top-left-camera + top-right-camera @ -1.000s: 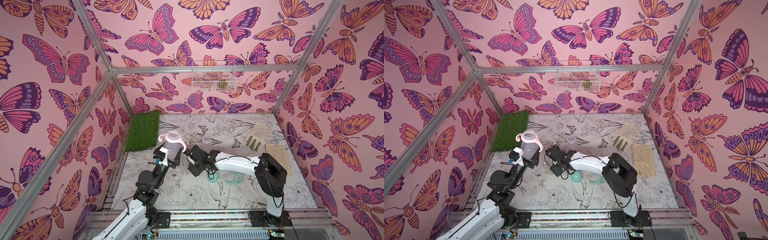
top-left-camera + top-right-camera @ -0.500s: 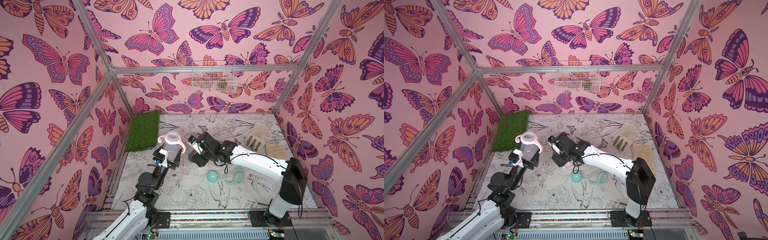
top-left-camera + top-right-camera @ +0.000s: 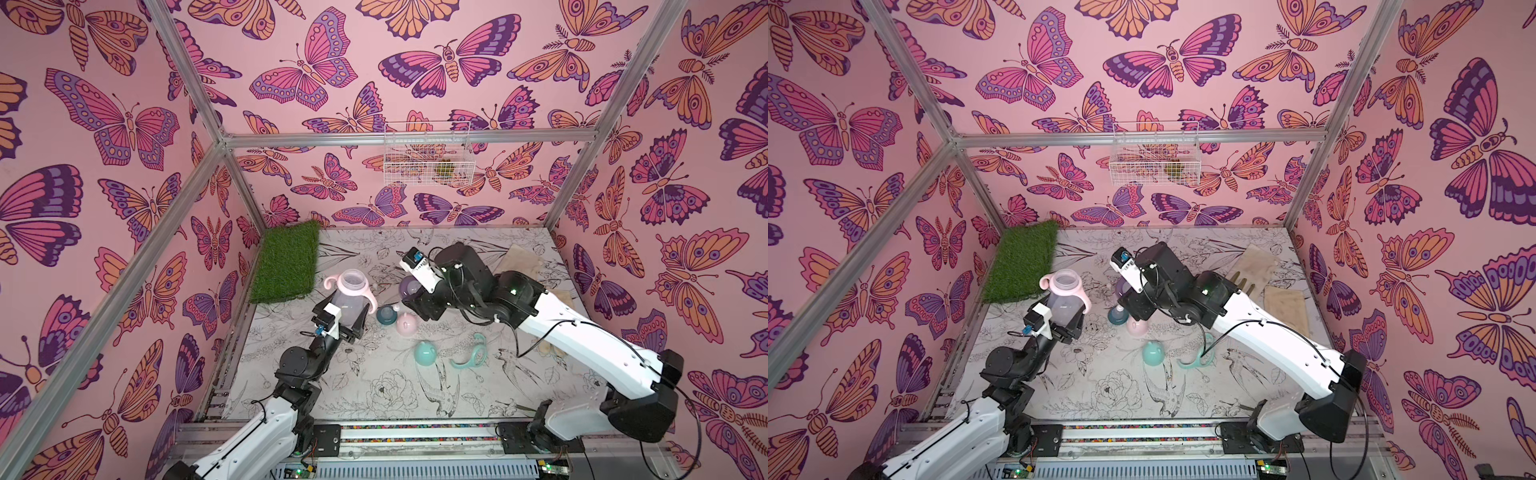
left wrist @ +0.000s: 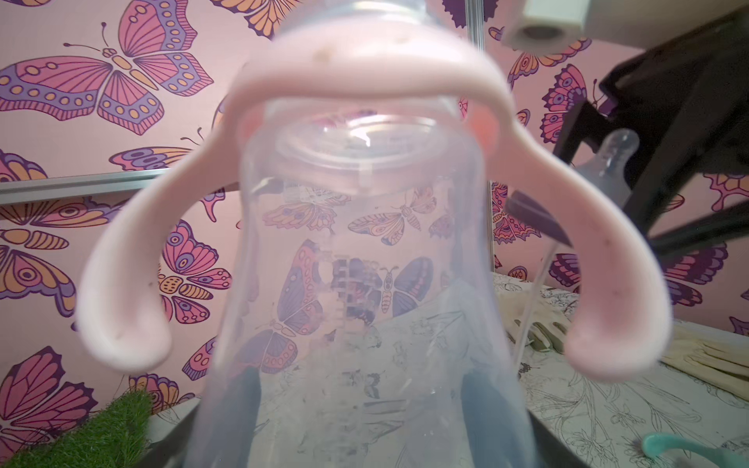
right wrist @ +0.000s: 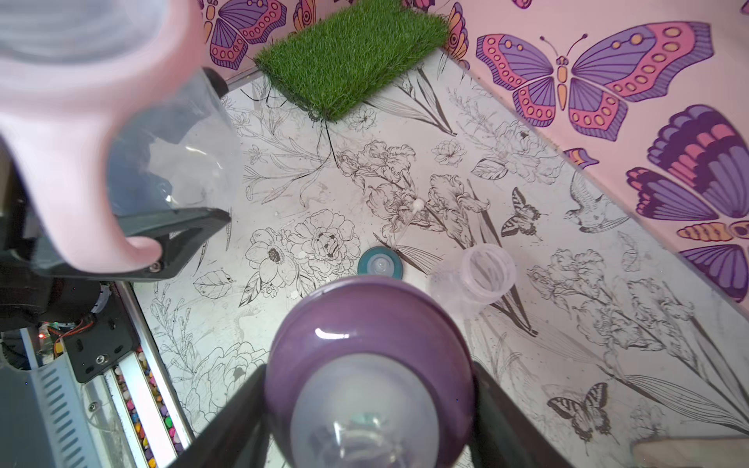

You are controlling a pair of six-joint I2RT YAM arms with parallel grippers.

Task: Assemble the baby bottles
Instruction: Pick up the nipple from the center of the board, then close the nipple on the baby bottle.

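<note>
Left of centre, above the table (image 3: 291,399), the left gripper (image 3: 343,319) clamps a clear bottle (image 3: 348,305) mouth up, with a pink handle ring (image 3: 353,286) on its neck. Just right of it, the right gripper (image 3: 415,296) grips a purple collar (image 5: 364,320) with its nipple. On the table below sit a teal collar (image 3: 385,314), pink cap (image 3: 406,325), teal cap (image 3: 426,353) and teal handle ring (image 3: 471,354). A second bottle (image 5: 476,279) sits near the teal collar, and gloves (image 3: 1258,266) lie far right.

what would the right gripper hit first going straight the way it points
Most likely the teal nipple collar on the table: in the right wrist view it lies straight ahead of the right gripper and its purple collar. The loose clear bottle sits just beside that line; depth is unclear.
</note>
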